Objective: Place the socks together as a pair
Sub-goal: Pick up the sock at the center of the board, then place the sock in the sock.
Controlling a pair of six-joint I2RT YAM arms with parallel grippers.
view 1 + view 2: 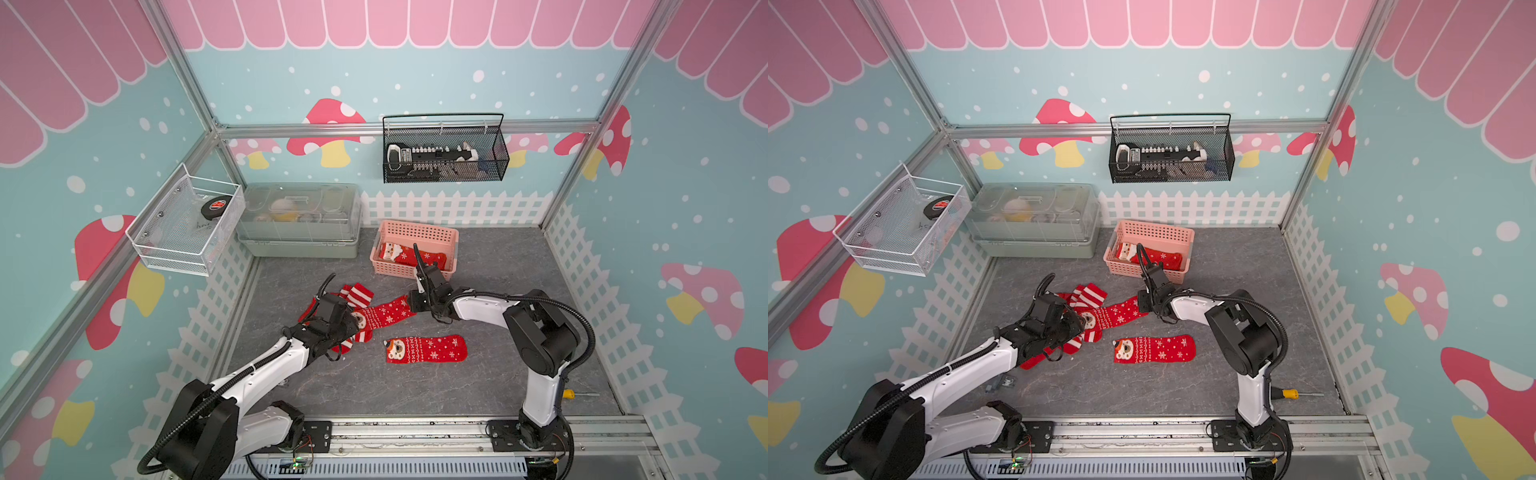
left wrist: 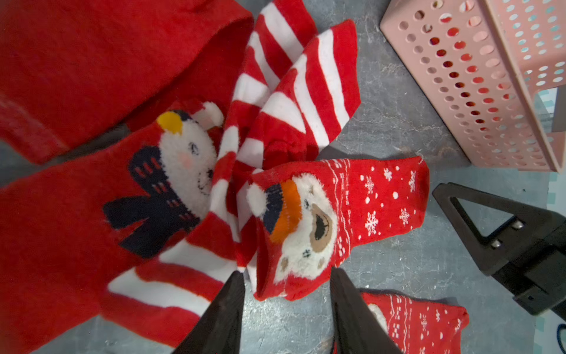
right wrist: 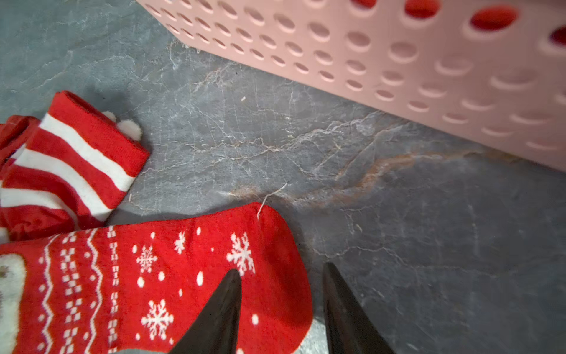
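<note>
Red snowflake sock (image 1: 388,313) is not yet beside its twin (image 1: 428,349); my left hand (image 2: 287,272) and right hand (image 3: 281,269) stand spread over its ends, probably gripping nothing.

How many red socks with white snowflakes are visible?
3. One snowflake sock inside the pink perforated plastic basket; a second sock partly on the striped socks; a third sock alone, nearest the front edge. Others may be hidden.

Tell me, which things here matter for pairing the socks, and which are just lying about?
Job: piled snowflake sock, lone snowflake sock, striped socks, basket sock.
Lying about: screwdriver, lidded box, black wire basket, white mesh tray, pink basket.
</note>
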